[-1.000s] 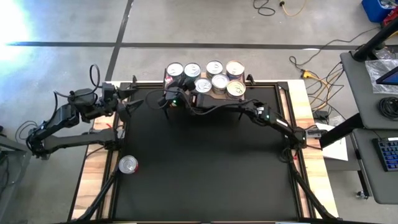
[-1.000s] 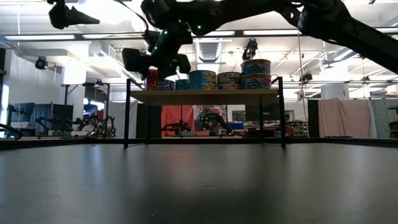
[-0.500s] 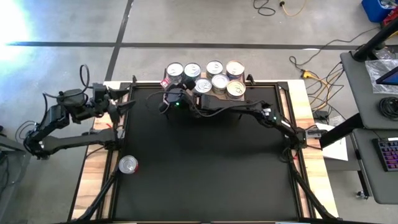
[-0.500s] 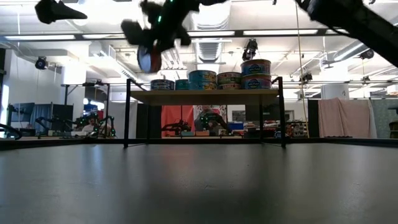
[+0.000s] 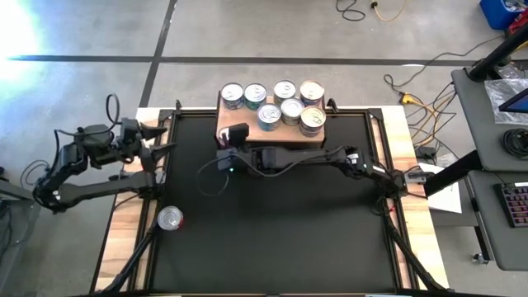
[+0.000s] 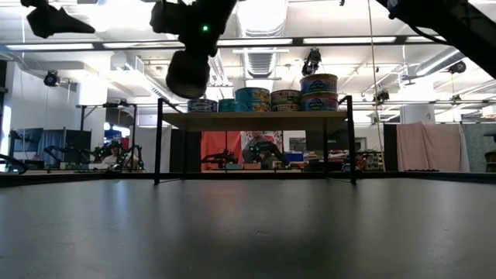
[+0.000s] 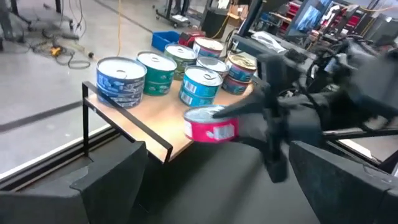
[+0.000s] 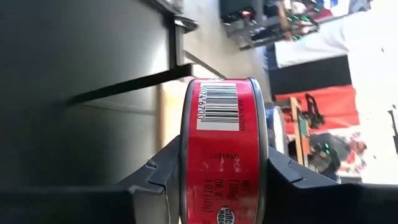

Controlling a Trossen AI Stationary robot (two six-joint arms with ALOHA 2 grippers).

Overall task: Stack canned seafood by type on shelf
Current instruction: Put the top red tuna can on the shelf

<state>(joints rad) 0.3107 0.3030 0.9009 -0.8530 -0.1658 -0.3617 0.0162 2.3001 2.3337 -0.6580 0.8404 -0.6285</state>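
Note:
My right gripper hangs over the black mat just near of the shelf's left end, shut on a red-labelled tin. That tin shows lifted in the low view and in the left wrist view. Several tins stand on the shelf's wood top, with one stacked on another at its right end. Another red tin rests on the mat, just inside its left edge. My left gripper waits open at the mat's left edge, pointing toward the shelf. My right gripper pinches the red tin between its two fingers, one finger on each flat end, the label between them. The fingers come level from the table's right. The tin is lifted clear above the mat, higher than the shelf top.
The black mat has wood borders on both sides. A cable loops over the mat near the right gripper. Cables, a desk with a keyboard and other equipment lie beyond the table's right edge.
My right gripper, shut on the red tin, has risen from the shelf's left end and drawn back toward the near edge. The tin is lifted clear of the shelf and hangs above the mat. My left gripper has pulled back toward the table's left edge.

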